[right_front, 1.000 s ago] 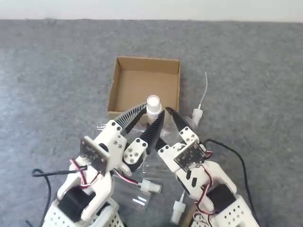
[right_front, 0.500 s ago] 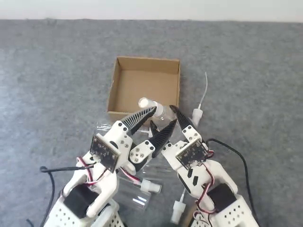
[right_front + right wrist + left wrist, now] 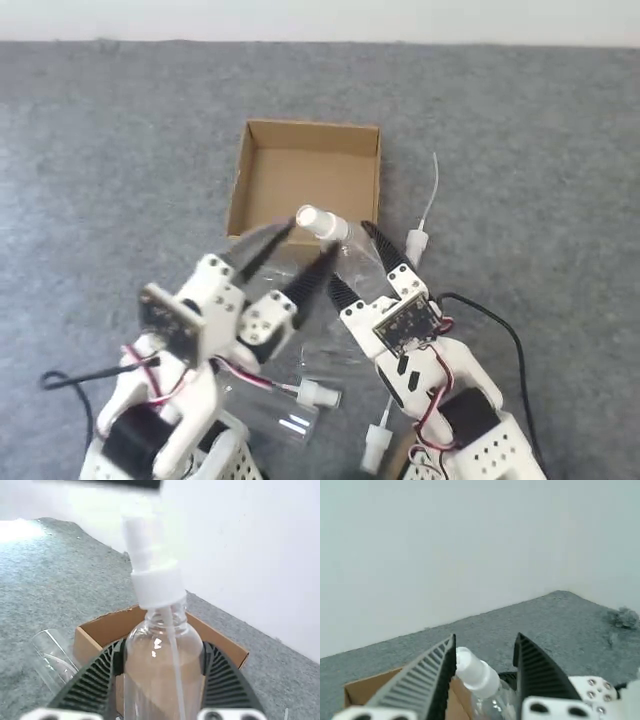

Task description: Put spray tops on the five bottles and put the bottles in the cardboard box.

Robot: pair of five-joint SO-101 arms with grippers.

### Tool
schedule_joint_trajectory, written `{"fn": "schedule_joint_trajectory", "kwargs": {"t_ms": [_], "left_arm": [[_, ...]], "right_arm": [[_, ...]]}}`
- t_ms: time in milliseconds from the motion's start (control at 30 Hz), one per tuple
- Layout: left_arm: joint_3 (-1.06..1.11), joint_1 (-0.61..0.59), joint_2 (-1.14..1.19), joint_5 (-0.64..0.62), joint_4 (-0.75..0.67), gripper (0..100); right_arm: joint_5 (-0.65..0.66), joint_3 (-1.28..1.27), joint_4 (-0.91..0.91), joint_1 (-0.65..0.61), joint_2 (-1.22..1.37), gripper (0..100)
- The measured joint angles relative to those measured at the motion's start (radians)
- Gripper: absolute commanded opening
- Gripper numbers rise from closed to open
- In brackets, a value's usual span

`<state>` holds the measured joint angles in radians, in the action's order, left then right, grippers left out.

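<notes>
Now, bottle point(image 3: 343, 243): clear, lifted off the counter point(image 3: 520, 150), tilted, neck leaning over the near wall of the cardboard box point(image 3: 240, 190)
spray top point(image 3: 313, 219): white, seated on the bottle's neck, thin tube running down inside the bottle; how tightly fastened, cannot tell
right gripper point(image 3: 160, 680): clamped on the bottle's body, one ribbed black finger on each side, both touching the plastic
left gripper point(image 3: 486, 640): spread wide, holding nothing, one finger either side of the spray top; one finger just beside the white cap, the other apart from it
cardboard box: open side up on the counter, just beyond both grippers
loose spray top point(image 3: 417, 240): on the counter just beside the box's right wall, thin tube pointing toward the far side
second loose spray top point(image 3: 377, 440): on the counter near the right arm's base
lying bottle point(image 3: 270, 412): clear, on its side between the two arms' bases, a white cap point(image 3: 320, 393) at its end; touching or only beside it, cannot tell
another clear bottle point(image 3: 50, 655): on its side on the counter, near a front corner of the box
</notes>
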<state>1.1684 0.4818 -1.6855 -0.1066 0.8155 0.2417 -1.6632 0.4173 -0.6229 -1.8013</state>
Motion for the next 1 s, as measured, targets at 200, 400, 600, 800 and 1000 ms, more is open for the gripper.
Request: {"fn": "schedule_joint_trajectory", "kwargs": {"t_ms": [200,400,600,800,1000], "left_arm": [[-0.02,-0.137,0.0,-0.078,0.002,12],[0.052,-0.16,0.0,-0.084,-0.107,8],[0.196,-0.157,0.003,-0.086,-0.276,8],[0.245,-0.032,0.003,-0.02,-0.324,8],[0.255,0.034,0.012,0.044,-0.324,8]], "right_arm": [[0.0,0.0,0.0,0.002,0.0,6.9],[0.0,0.0,0.0,0.0,0.0,6.9],[0.0,0.0,0.0,0.0,0.0,6.9],[0.0,0.0,0.017,0.0,0.0,6.9],[0.0,0.0,0.041,-0.014,0.0,6.9]]}}
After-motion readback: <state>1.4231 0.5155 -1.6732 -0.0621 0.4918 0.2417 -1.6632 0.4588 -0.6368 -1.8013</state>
